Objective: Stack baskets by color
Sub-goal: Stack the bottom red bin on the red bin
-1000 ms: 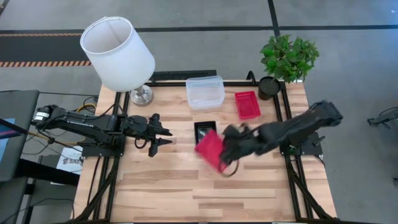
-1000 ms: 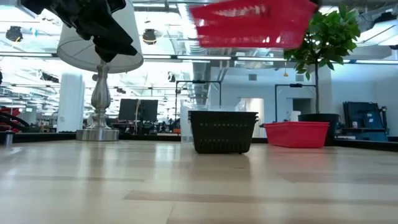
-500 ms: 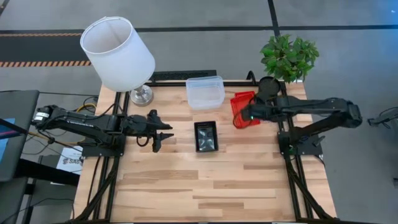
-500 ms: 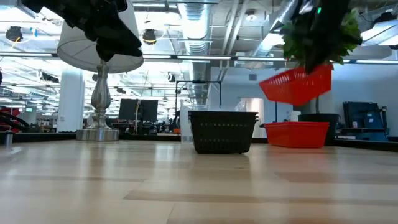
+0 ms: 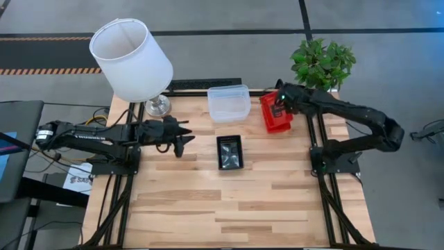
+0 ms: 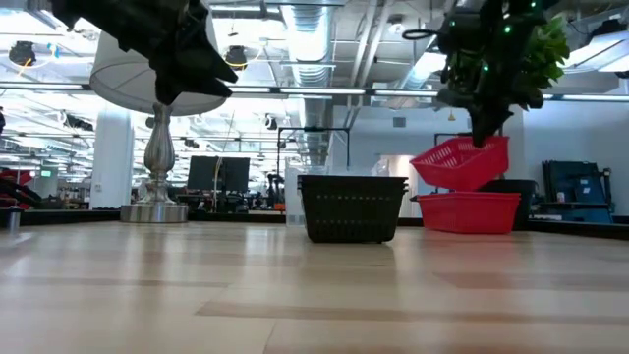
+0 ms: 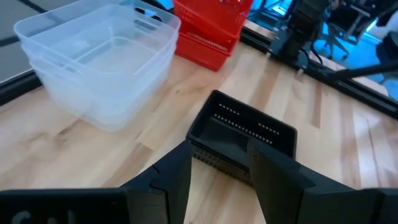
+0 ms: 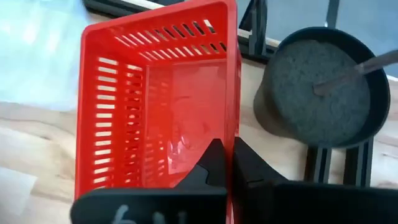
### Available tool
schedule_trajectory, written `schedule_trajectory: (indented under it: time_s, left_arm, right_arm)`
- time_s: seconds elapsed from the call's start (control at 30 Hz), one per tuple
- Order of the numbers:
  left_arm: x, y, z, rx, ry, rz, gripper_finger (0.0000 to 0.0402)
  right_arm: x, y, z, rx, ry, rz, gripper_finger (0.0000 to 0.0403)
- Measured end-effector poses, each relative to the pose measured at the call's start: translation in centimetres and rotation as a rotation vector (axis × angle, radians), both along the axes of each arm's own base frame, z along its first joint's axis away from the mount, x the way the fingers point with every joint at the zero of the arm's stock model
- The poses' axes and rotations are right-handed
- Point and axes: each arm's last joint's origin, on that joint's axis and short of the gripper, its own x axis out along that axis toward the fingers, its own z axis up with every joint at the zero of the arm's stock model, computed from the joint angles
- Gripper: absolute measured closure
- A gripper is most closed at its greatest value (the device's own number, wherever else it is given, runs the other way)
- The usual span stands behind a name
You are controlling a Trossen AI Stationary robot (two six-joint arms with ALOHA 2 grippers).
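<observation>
Right hand (image 6: 479,128) pinches the rim of a red basket (image 6: 462,162), holding it tilted just above another red basket (image 6: 469,210) at the far right of the desk (image 5: 243,208). If it lets go crooked, the top one could tip off or jam. Both are hard plastic mesh with slots. The black basket (image 5: 229,152) sits mid-desk, the clear baskets (image 5: 229,103) far behind. The left hand (image 5: 182,137) waits half spread, empty.
</observation>
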Motion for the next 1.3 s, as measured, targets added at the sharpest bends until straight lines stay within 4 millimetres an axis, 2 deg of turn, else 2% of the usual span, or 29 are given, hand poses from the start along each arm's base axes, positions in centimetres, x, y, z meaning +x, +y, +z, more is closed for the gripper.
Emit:
schedule_trajectory:
  time_s: [0.3,0.43,0.6,0.83,1.3]
  left_arm:
    - [0.0,0.3,0.0,-0.024,-0.010,0.032,0.0258]
    - [0.0,0.3,0.0,-0.017,-0.009,0.044,0.0258]
    - [0.0,0.4,0.0,-0.016,-0.009,0.048,0.0258]
    - [0.0,0.4,0.0,-0.016,-0.008,0.047,0.0258]
    - [0.0,0.4,0.0,-0.013,-0.007,0.045,0.0258]
  right_arm:
    - [-0.8,-1.6,0.0,0.037,-0.025,0.013,0.0400]
    - [-0.2,-2.2,-1.1,0.056,0.004,0.026,0.0400]
    - [0.3,-2.3,-2.5,0.120,0.004,0.059,0.0400]
    - [0.1,-2.3,-2.2,0.145,-0.045,0.047,0.0397]
    - [0.0,-2.4,-2.3,0.179,-0.071,0.057,0.0268]
